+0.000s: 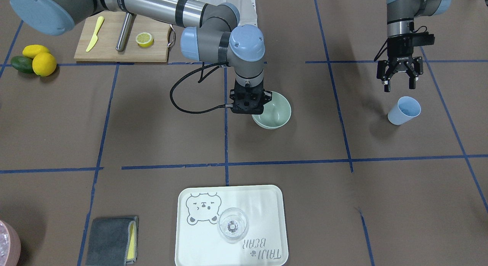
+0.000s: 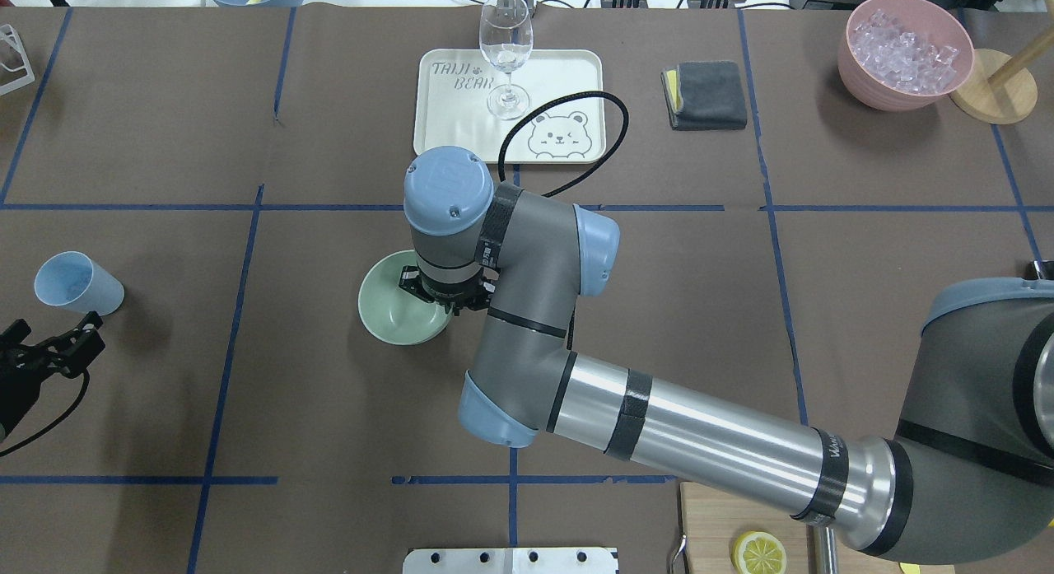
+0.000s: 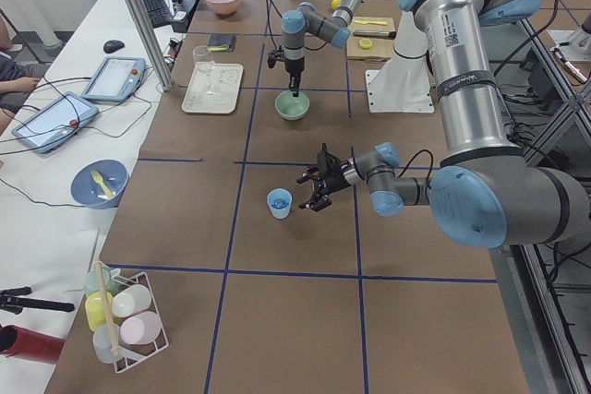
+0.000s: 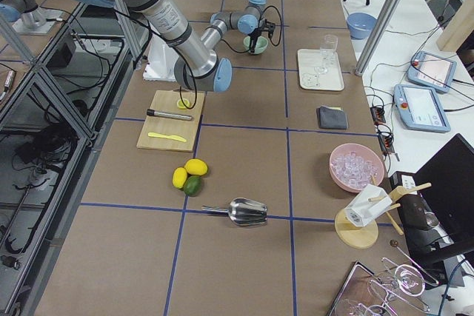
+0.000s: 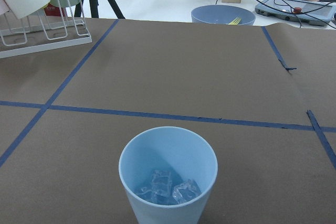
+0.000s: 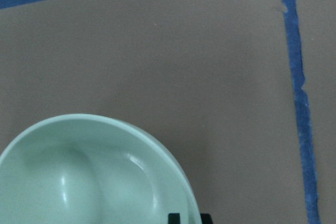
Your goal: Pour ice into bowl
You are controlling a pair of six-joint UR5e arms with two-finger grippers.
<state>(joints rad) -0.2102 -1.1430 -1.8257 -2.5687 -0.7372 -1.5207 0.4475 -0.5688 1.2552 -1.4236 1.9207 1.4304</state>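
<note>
The pale mint-green bowl (image 1: 275, 114) (image 2: 389, 310) (image 6: 79, 171) stands upright near the table's middle. My right gripper (image 1: 248, 104) (image 2: 445, 294) reaches down onto its rim, and the dark fingertips (image 6: 174, 217) straddle the rim closely, shut on it. A light blue cup (image 1: 404, 110) (image 2: 78, 282) (image 5: 168, 174) stands on the robot's left side with the ice (image 5: 165, 186), a few clear cubes, at its bottom. My left gripper (image 1: 399, 83) (image 2: 76, 337) hangs just short of the cup, fingers spread open and holding nothing.
A white tray (image 1: 267, 205) with a wine glass (image 1: 232, 224) lies at the far side. A pink container of ice (image 2: 904, 51) and a grey cloth (image 2: 704, 95) sit far right. A cutting board (image 1: 110, 48) with a lemon half sits near the robot.
</note>
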